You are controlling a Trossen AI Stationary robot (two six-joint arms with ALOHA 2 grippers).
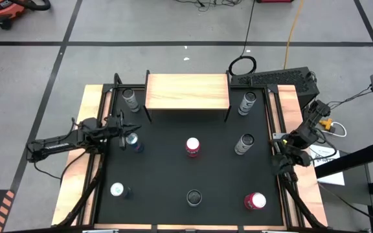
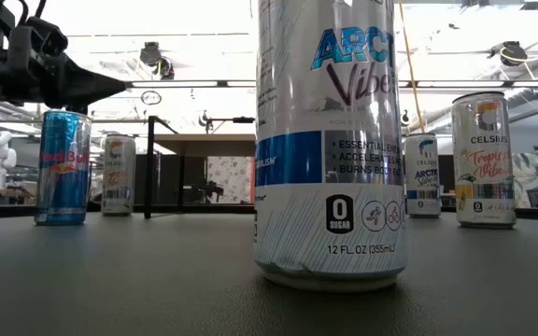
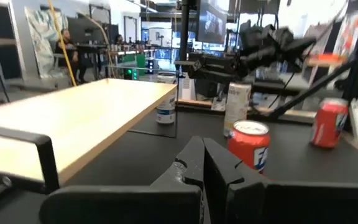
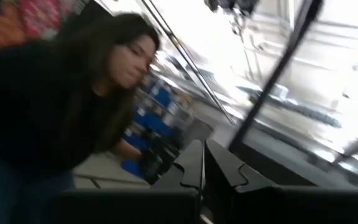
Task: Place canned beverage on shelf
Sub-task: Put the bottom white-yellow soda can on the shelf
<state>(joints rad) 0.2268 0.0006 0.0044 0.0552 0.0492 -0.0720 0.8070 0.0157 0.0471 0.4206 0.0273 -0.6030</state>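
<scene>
The shelf [image 1: 186, 90], a light-wood board on thin black legs, stands at the table's far middle with nothing on top; it also shows in the left wrist view [image 3: 73, 124]. Several cans stand upright on the black table, among them a blue can [image 1: 134, 141] [image 2: 63, 168], a red can [image 1: 192, 147] [image 3: 248, 146] at the centre and a silver can [image 1: 243, 144]. My left gripper [image 1: 124, 125] [image 3: 202, 163] is shut and empty, just above and left of the blue can. My right gripper [image 1: 282, 160] [image 4: 202, 158] is shut and empty over the table's right edge.
More cans stand beside the shelf's two ends [image 1: 131, 98] [image 1: 247, 102] and along the near edge [image 1: 117, 189] [image 1: 193, 197] [image 1: 254, 201]. A big white can [image 2: 330, 140] fills the low view. A person [image 4: 55, 112] shows beyond the table in the right wrist view.
</scene>
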